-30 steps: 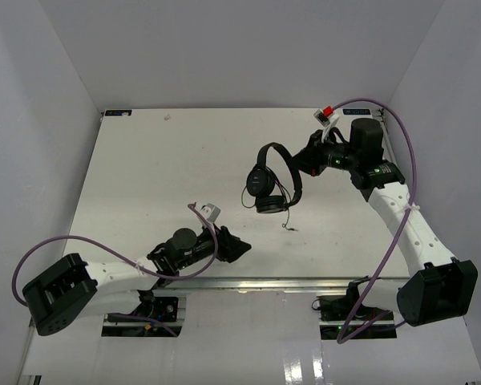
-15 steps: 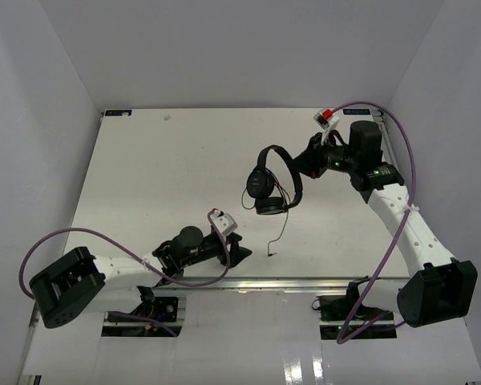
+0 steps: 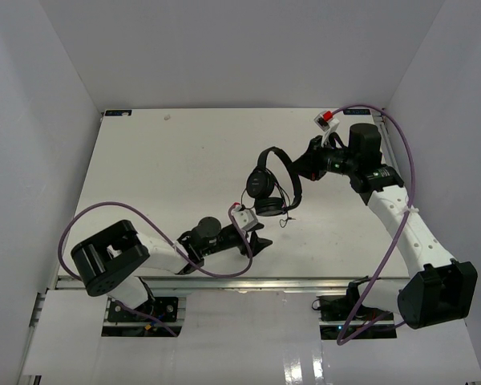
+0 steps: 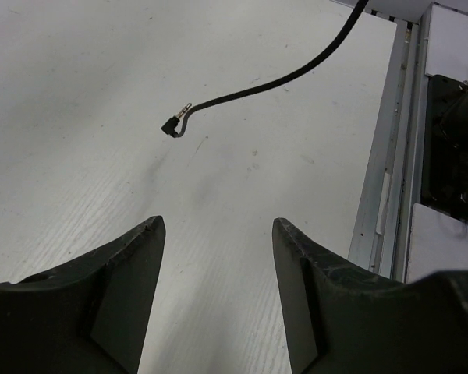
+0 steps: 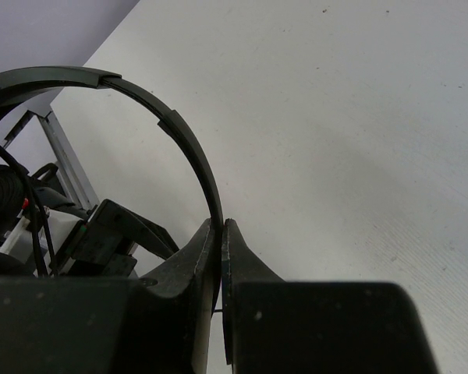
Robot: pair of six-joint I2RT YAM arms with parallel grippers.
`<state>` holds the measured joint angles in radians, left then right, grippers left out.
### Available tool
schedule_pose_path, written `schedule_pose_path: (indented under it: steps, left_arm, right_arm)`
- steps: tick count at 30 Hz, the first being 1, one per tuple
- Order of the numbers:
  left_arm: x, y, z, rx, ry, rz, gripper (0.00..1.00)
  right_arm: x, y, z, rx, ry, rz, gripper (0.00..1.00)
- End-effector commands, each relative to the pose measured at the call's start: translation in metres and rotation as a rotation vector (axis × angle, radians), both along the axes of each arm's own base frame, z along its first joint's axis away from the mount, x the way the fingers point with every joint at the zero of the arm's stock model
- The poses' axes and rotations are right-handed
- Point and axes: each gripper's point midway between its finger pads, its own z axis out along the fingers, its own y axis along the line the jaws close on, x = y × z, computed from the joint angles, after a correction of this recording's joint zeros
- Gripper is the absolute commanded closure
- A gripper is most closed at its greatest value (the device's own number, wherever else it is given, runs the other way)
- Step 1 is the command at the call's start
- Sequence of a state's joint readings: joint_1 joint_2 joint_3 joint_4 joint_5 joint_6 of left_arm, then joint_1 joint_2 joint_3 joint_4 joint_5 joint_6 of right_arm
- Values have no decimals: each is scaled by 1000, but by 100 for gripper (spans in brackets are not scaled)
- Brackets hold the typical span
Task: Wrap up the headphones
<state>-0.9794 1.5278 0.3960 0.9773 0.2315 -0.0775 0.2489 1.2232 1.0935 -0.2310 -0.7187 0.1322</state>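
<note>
The black headphones (image 3: 270, 180) hang above the table's middle right, headband up and earcups (image 3: 260, 186) low. My right gripper (image 3: 299, 168) is shut on the thin headband (image 5: 183, 140), its fingertips (image 5: 221, 230) pinching it. The thin black cable (image 3: 289, 210) dangles from the earcups, and its plug (image 3: 284, 223) ends just over the table. My left gripper (image 3: 260, 241) is open and empty, low over the table, left of and nearer than the plug. In the left wrist view the plug (image 4: 174, 128) lies ahead of the open gripper (image 4: 218, 234), apart from it.
The table's near edge, with a metal rail (image 3: 305, 282), runs just in front of the left gripper and shows at the right of the left wrist view (image 4: 382, 195). White walls enclose the table on three sides. Purple robot cables (image 3: 88, 220) loop off both arms.
My left arm has swung right across the near edge toward the dangling cable end. The cable's end has swung about. The right arm and headphones have barely moved.
</note>
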Motion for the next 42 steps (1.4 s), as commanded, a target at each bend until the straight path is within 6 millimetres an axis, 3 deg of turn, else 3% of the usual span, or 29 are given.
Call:
schedule_pose_path:
  steps: [1, 7, 12, 15, 18, 30, 33, 42]
  left_arm:
    - [4, -7, 28, -69, -74, -3, 33]
    - [-5, 2, 35, -161, -39, 10, 30]
    - [-25, -21, 37, -226, -10, -98, 29]
    - [-37, -35, 27, -210, 11, -152, 30]
    - [-41, -38, 25, -220, 19, -166, 32]
    - [-27, -26, 14, -150, 20, -61, 35]
    - [-23, -15, 5, -110, 27, -12, 33]
    - [-17, 2, 6, -88, 15, 61, 30]
  right_arm:
    - [-4, 2, 21, 41, -37, 13, 92]
    - [-4, 2, 19, 55, -6, -6, 92]
    - [-6, 2, 20, 64, 4, -10, 92]
    - [-8, 1, 20, 65, 3, -12, 92]
    - [-8, 0, 17, 62, 6, -14, 92]
    - [-9, 0, 19, 65, 4, -12, 92]
    - [-9, 0, 19, 65, 4, -13, 92]
    - [-10, 1, 19, 71, 9, -3, 92]
